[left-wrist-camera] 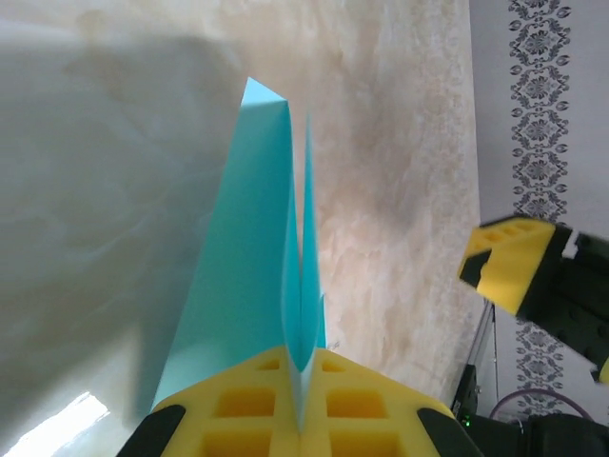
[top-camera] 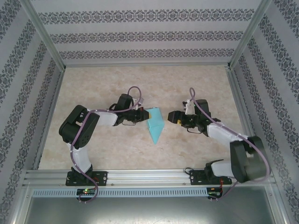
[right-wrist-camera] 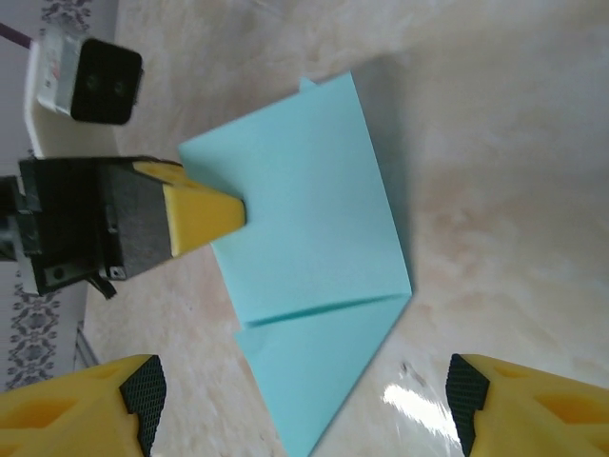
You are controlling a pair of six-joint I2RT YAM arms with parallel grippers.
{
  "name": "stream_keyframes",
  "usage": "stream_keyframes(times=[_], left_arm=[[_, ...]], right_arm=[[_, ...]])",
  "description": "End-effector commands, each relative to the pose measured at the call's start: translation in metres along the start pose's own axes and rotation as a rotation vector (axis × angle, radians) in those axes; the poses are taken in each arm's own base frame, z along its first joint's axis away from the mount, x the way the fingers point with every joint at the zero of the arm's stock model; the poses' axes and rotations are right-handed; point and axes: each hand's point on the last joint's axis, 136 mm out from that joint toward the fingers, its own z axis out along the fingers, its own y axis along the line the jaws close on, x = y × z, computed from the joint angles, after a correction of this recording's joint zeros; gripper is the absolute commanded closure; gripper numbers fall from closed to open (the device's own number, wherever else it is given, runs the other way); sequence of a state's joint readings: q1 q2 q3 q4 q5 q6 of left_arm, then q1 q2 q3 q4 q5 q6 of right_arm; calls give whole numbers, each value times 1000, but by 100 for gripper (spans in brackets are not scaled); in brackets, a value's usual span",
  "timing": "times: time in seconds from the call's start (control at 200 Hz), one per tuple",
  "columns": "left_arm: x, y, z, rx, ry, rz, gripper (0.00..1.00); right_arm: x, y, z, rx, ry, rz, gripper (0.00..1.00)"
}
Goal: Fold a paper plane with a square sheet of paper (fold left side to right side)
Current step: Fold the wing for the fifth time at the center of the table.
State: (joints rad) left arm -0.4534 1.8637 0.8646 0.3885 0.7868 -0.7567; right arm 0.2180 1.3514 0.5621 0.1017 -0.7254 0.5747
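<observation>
Left hand [left-wrist-camera: 300, 400] pinches paper plane [left-wrist-camera: 238, 286]; right-wrist view shows crease [right-wrist-camera: 324, 307], right hand [right-wrist-camera: 304, 395] wide.

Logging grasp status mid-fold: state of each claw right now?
Left claw: closed on the folded light turquoise-blue paper sheet.
Right claw: open, holding nothing.

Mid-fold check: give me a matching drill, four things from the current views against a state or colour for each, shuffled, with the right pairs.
Things:
1. left hand
2. right hand
3. paper
4. table

States:
A. open, holding nothing
B. turquoise, folded to a point
C. shut on the paper's edge
D. pale marbled beige

Pairs: 1-C, 2-A, 3-B, 4-D.
</observation>
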Motion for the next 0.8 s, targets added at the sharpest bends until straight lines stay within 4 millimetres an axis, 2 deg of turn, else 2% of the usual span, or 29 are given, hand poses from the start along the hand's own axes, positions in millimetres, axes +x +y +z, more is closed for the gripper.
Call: stream_keyframes(times=[0.0, 0.405, 0.54, 0.794], left_arm=[[-8, -24, -13, 134, -32, 95, 100], [5, -35, -19, 207, 17, 138, 100], [5, -36, -19, 217, 26, 138, 100], [6, -36, -18, 215, 42, 141, 100]], right_arm=[[-19, 21, 8, -129, -8, -106, 21], [-25, 11, 47, -229, 71, -94, 25], [-20, 16, 59, -314, 119, -69, 33], [-13, 17, 68, -364, 130, -58, 37]])
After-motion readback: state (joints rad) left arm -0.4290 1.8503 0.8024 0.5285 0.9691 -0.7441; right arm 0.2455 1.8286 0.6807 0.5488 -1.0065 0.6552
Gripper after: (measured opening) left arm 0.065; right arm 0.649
